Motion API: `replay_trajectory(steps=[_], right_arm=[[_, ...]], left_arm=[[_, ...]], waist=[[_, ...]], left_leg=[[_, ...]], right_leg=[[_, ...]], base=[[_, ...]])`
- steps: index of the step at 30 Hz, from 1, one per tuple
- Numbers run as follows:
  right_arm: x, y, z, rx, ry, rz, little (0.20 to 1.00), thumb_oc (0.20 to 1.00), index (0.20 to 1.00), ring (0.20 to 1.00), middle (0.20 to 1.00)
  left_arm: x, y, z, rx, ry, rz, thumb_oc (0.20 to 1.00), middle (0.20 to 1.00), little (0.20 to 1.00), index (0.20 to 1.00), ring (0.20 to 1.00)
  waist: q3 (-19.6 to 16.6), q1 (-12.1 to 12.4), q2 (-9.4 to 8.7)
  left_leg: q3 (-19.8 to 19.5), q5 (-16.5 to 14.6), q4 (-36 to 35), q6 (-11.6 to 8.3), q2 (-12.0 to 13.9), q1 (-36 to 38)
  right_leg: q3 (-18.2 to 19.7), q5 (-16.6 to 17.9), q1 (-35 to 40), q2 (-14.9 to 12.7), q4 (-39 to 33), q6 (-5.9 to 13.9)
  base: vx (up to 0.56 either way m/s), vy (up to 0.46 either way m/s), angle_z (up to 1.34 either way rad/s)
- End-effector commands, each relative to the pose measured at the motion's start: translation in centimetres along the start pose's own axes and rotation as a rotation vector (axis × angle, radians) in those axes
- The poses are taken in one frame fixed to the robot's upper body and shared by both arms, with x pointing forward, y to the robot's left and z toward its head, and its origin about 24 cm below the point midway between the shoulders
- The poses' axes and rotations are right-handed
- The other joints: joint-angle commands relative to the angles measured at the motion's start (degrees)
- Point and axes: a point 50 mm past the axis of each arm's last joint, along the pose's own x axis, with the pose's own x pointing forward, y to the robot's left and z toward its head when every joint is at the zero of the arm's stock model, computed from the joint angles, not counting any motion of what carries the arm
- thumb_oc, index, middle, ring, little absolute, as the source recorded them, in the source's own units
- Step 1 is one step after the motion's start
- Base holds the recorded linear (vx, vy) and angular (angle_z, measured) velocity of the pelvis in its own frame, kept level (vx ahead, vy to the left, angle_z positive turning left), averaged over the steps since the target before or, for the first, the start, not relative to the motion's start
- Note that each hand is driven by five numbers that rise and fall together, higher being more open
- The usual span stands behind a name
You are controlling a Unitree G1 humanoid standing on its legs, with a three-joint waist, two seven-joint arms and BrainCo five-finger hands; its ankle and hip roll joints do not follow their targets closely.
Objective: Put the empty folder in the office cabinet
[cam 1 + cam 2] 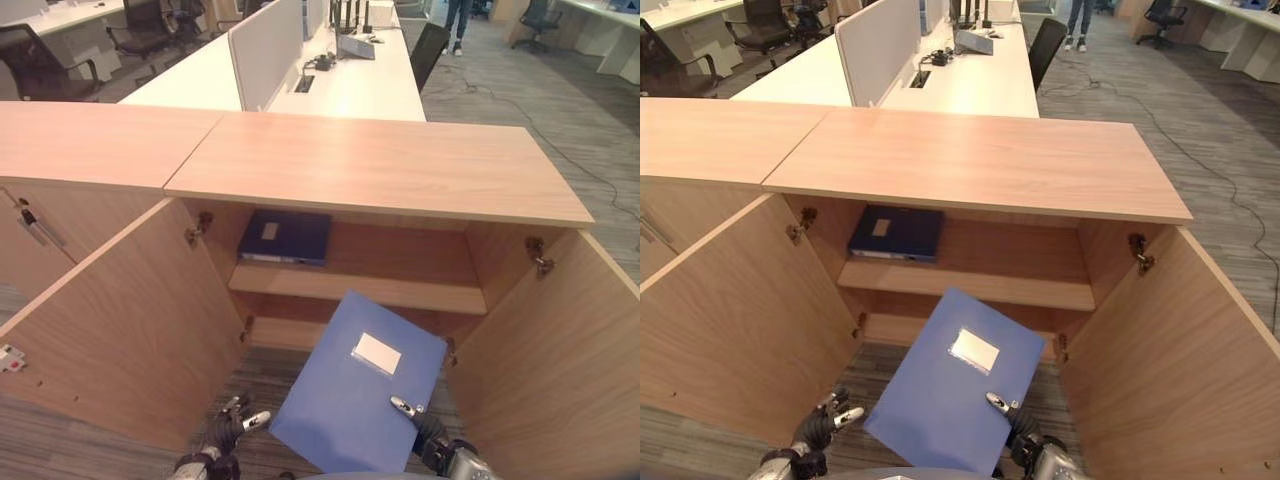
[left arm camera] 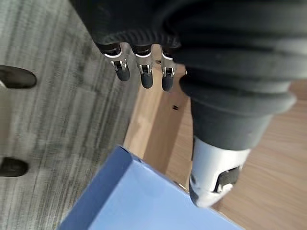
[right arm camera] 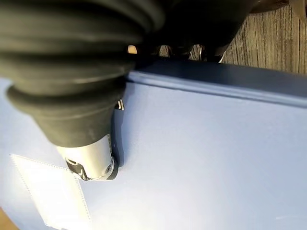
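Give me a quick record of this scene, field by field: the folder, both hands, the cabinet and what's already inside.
folder: light blue folder with a white label, tilted, in front of the open cabinet
right hand: right hand clamps the folder's edge, thumb on top
left hand: left hand open, beside the folder, not touching
cabinet: wooden cabinet, both doors swung open
shelf: dark blue binder lying flat at its left end
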Motion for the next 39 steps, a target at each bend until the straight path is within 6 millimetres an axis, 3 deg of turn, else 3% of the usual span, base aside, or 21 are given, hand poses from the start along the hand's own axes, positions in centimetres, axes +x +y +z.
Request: replay_trajectory(steps=[1, 3, 6, 7, 8, 10, 12, 16, 21, 25, 26, 27, 29, 30, 31, 32, 34, 35, 38, 39], right_arm=[[0.9, 1.0, 0.9, 0.064, -0.034, 0.006, 0.2, 0.2, 0.2, 0.2, 0.2], [1.1, 1.0, 1.2, 0.075, -0.045, -0.007, 0.2, 0.2, 0.2, 0.2, 0.2], [1.2, 0.9, 1.6, 0.081, -0.05, -0.032, 0.2, 0.2, 0.2, 0.2, 0.2], [1.3, 0.9, 1.5, 0.089, -0.049, -0.037, 0.2, 0.2, 0.2, 0.2, 0.2], [1.3, 1.0, 1.6, 0.092, -0.05, -0.038, 0.2, 0.2, 0.2, 0.2, 0.2], [1.3, 1.1, 1.4, 0.091, -0.044, -0.027, 0.2, 0.2, 0.2, 0.2, 0.2], [1.3, 1.0, 1.9, 0.073, -0.054, -0.027, 0.2, 0.2, 0.2, 0.2, 0.2], [1.2, 0.9, 1.1, 0.095, -0.032, -0.032, 0.2, 0.2, 0.2, 0.2, 0.2], [1.3, 0.9, -0.2, 0.119, 0.015, -0.039, 0.2, 0.2, 0.2, 0.2, 0.2], [1.6, 1.3, -0.8, 0.115, 0.049, -0.037, 0.2, 0.2, 0.2, 0.2, 0.2], [1.8, 1.6, -0.8, 0.111, 0.049, -0.031, 0.2, 0.2, 0.2, 0.2, 0.2], [2.1, 2.0, -0.6, 0.12, 0.046, -0.023, 0.2, 0.2, 0.2, 0.2, 0.2], [2.3, 2.2, -0.5, 0.115, 0.042, -0.013, 0.2, 0.2, 0.2, 0.2, 0.2], [2.4, 2.3, -0.3, 0.108, 0.04, -0.007, 0.2, 0.2, 0.2, 0.2, 0.2], [2.4, 2.3, -0.3, 0.108, 0.039, -0.007, 0.2, 0.2, 0.2, 0.2, 0.2], [2.5, 2.7, -0.3, 0.1, 0.032, 0.015, 0.2, 0.2, 0.2, 0.2, 0.2], [2.6, 3.1, -0.3, 0.091, 0.025, 0.034, 0.2, 0.2, 0.2, 0.2, 0.2], [2.6, 3.3, -0.3, 0.088, 0.017, 0.048, 0.2, 0.2, 0.2, 0.2, 0.2], [2.5, 3.4, -0.1, 0.082, 0.012, 0.07, 0.2, 0.2, 0.2, 0.2, 0.2], [2.3, 3.3, 0.4, 0.064, -0.008, 0.078, 0.2, 0.2, 0.2, 0.2, 0.2]], left_arm=[[0.8, 0.5, 2.1, -0.086, -0.086, 0.054, 1.0, 1.0, 1.0, 1.0, 1.0], [0.9, 0.5, 2.3, -0.094, -0.091, 0.06, 1.0, 1.0, 1.0, 1.0, 1.0], [1.3, -0.1, 2.6, -0.116, -0.094, 0.054, 1.0, 1.0, 1.0, 1.0, 1.0], [1.4, -0.3, 2.6, -0.116, -0.091, 0.052, 1.0, 1.0, 1.0, 1.0, 1.0], [1.5, -0.4, 2.6, -0.114, -0.086, 0.051, 1.0, 1.0, 1.0, 1.0, 1.0], [1.4, -0.4, 2.3, -0.105, -0.073, 0.046, 1.0, 1.0, 1.0, 1.0, 1.0], [1.5, -0.8, 1.5, -0.122, -0.041, 0.043, 1.0, 1.0, 1.0, 1.0, 1.0], [1.6, -1.2, 0.2, -0.149, 0.011, 0.033, 1.0, 1.0, 1.0, 1.0, 1.0], [1.4, -1.0, -1.8, -0.182, 0.09, 0.059, 1.0, 1.0, 1.0, 1.0, 1.0], [1.3, -0.1, -4.8, -0.181, 0.225, 0.141, 1.0, 1.0, 1.0, 1.0, 1.0], [1.2, 0.2, -5.8, -0.174, 0.27, 0.166, 1.0, 1.0, 1.0, 1.0, 1.0], [0.8, 1.1, -8.0, -0.148, 0.388, 0.229, 1.0, 1.0, 1.0, 1.0, 1.0], [0.1, 1.8, -9.9, -0.103, 0.5, 0.278, 1.0, 1.0, 1.0, 1.0, 1.0], [-0.6, 2.1, -11.1, -0.074, 0.57, 0.294, 1.0, 1.0, 1.0, 1.0, 1.0], [-0.6, 2.1, -11.1, -0.075, 0.569, 0.294, 1.0, 1.0, 1.0, 1.0, 1.0], [-1.7, 2.9, -12.4, -0.047, 0.66, 0.319, 1.0, 1.0, 1.0, 1.0, 1.0], [-2.3, 3.3, -12.9, -0.025, 0.699, 0.33, 1.0, 1.0, 1.0, 1.0, 1.0], [-2.7, 3.5, -13.3, -0.009, 0.724, 0.335, 1.0, 1.0, 1.0, 1.0, 1.0], [-2.9, 3.8, -13.3, 0.026, 0.74, 0.333, 1.0, 1.0, 1.0, 1.0, 1.0], [-2.9, 3.8, -13.3, 0.054, 0.738, 0.324, 1.0, 1.0, 1.0, 1.0, 1.0]], waist=[[3.52, -0.08, -2.13], [4.65, 0.14, -2.24], [6.45, 0.88, -2.13], [6.67, 1.13, -1.99], [6.77, 1.29, -2.14], [6.52, 1.77, -2.66], [6.03, 3.11, -0.83], [3.51, 2.64, 1.07], [1.07, 2.34, 1.34], [-0.46, 2.4, 1.5], [-0.65, 2.63, 1.57], [-0.76, 2.68, 1.77], [-0.58, 2.61, 2.15], [-0.14, 2.45, 2.24], [-0.29, 2.56, 2.35], [0.37, 2.31, 2.36], [0.78, 2.09, 2.48], [0.91, 2.02, 1.96], [1.25, 1.52, 2.41], [1.83, 0.52, 3.03]], left_leg=[[-2.47, -3.07, 10.2, -1.43, 0.66, -4.35], [-2.56, -2.53, 15.27, -1.72, 0.73, -7.38], [-2.53, 3.49, 27.14, -1.29, 1.5, -15.02], [-2.41, 3.51, 28.97, -1.43, 2.09, -16.53], [-1.23, 4.58, 28.13, -0.65, 2.31, -18.34], [-0.61, 3.5, 24.08, -0.31, 1.68, -20.54], [-1.9, 9.63, 7.84, -2.09, 1.23, -22.12], [-1.28, 11.11, 0.11, -2.44, 1.73, -18.58], [-0.07, 8.98, 0.11, -1.42, 0.12, -16.6], [0.97, 5.51, 0.11, 0.65, -3.05, -13.8], [1.23, 4.52, 0.11, 1.36, -3.96, -13.07], [1.7, 2.83, 0.11, 2.58, -5.74, -11.23], [1.86, 1.61, 0.11, 3.78, -7.49, -9.85], [1.78, 1.16, 0.11, 4.5, -8.36, -9.06], [1.87, 1.21, 0.11, 4.48, -8.22, -9.26], [1.69, -0.5, 0.11, 4.72, -9.05, -7.35], [2.46, -0.34, 0.11, 5.14, -8.73, -6.96], [2.63, -1.83, 0.11, 4.73, -8.93, -5.72], [2.93, -1.99, 0.11, 4.31, -7.85, -5.35], [2.32, -1.87, 0.11, 4.08, -6.97, -4.94]], right_leg=[[0.4, -3.93, 1.25, 2.99, 0.82, -1.55], [0.41, -4.25, 1.02, 2.92, 1.49, -2.19], [-0.15, -5.08, 1.01, 3.32, 2.26, -3.94], [0.04, -5.93, 1.97, 3.79, 1.8, -3.89], [-0.4, -5.43, 1.59, 3.59, 1.61, -4.06], [-0.33, -5.39, 2.28, 3.08, 0.65, -3.27], [0.88, -6.75, 3.34, 3.63, 0.42, -1.99], [2.04, -8.0, 4.14, 3.94, 0.42, -0.7], [2.91, -8.25, 3.86, 1.13, 0.42, 1.08], [3.62, -7.13, 4.26, -3.76, 1.32, 3.86], [3.7, -7.05, 3.71, -5.24, 2.96, 4.65], [3.84, -6.35, 2.16, -8.28, 7.7, 5.92], [4.06, -3.72, -0.23, -10.67, 14.34, 6.63], [4.07, -0.78, -1.82, -12.16, 18.44, 6.22], [4.17, -0.6, -2.04, -12.02, 18.31, 6.18], [1.87, 0.63, -3.93, -14.69, 24.58, 5.01], [-1.01, 1.35, -5.52, -16.11, 26.88, 3.92], [-3.05, 0.89, -5.74, -17.68, 27.52, 4.52], [-6.34, 0.12, -6.23, -16.63, 24.52, 3.89], [-6.18, -0.93, -8.7, -13.23, 21.77, 3.6]], base=[[-0.15, -0.121, 0.04], [-0.11, -0.077, 0.13], [-0.04, -0.077, 0.14], [0.01, -0.048, 0.09], [0.05, -0.017, 0.03], [0.11, 0.065, -0.3], [0.26, 0.198, -0.12], [0.21, 0.192, -0.18], [0.17, 0.211, -0.28], [0.17, 0.271, -0.27], [0.2, 0.41, -0.09], [0.17, 0.39, -0.16], [0.11, 0.345, -0.11], [0.05, 0.223, -0.04], [0.11, 0.274, -0.04], [0.11, 0.236, -0.01], [0.06, 0.176, -0.03], [0.04, 0.068, -0.05], [0.06, 0.01, -0.1], [0.05, -0.043, -0.09]])
